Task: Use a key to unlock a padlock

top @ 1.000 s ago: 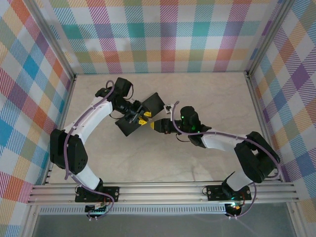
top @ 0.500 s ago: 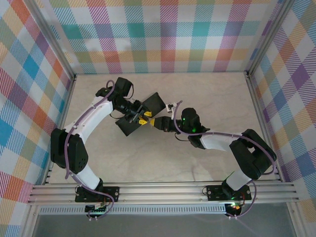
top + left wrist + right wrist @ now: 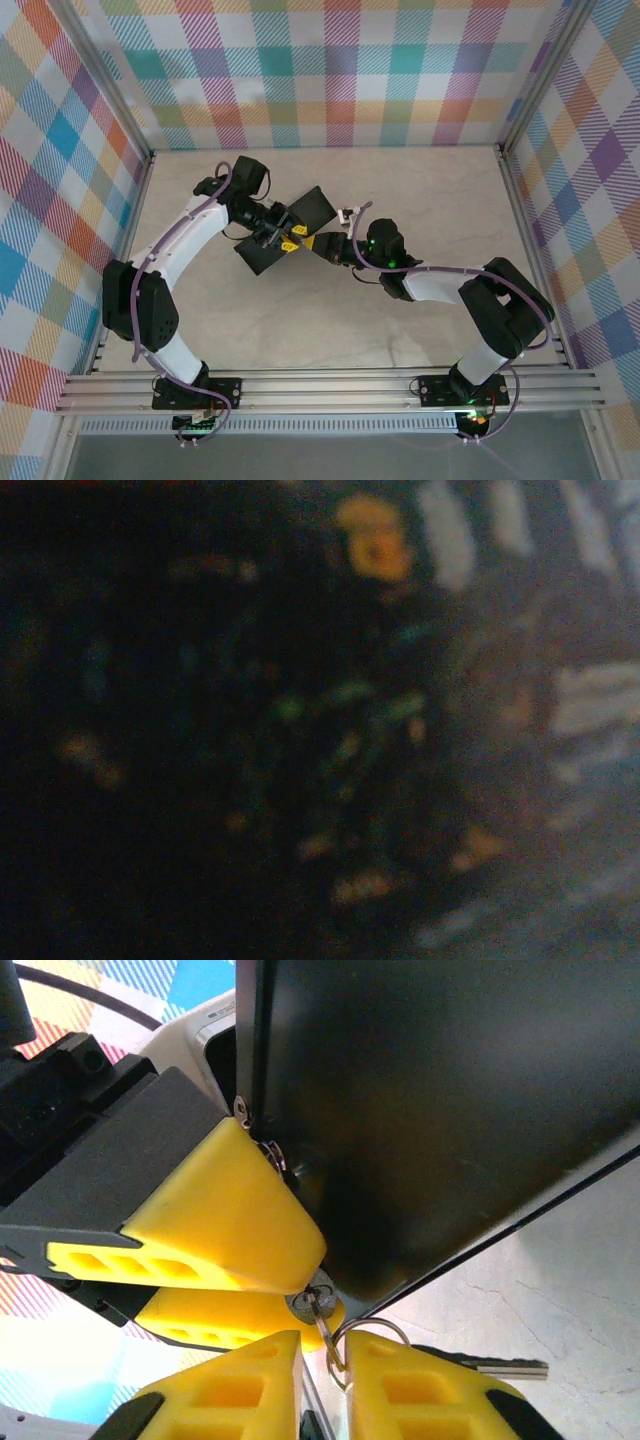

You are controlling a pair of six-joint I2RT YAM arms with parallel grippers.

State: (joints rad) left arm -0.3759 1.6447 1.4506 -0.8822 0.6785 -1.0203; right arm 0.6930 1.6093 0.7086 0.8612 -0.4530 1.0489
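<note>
My right gripper has its fingers narrowly apart around the keys, by the lock at the black box corner; I cannot tell if it grips them. My left gripper clamps the box. I should pinch squarely, then twist gently.

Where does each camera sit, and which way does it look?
Top external: above, behind the bases, looking down at the table; both arms show.
Left wrist: left arm, facing something dark, blurred.
Right wrist: right arm, facing black box and key; right tool below.
Top and right wrist share the black box, left tool.
</note>
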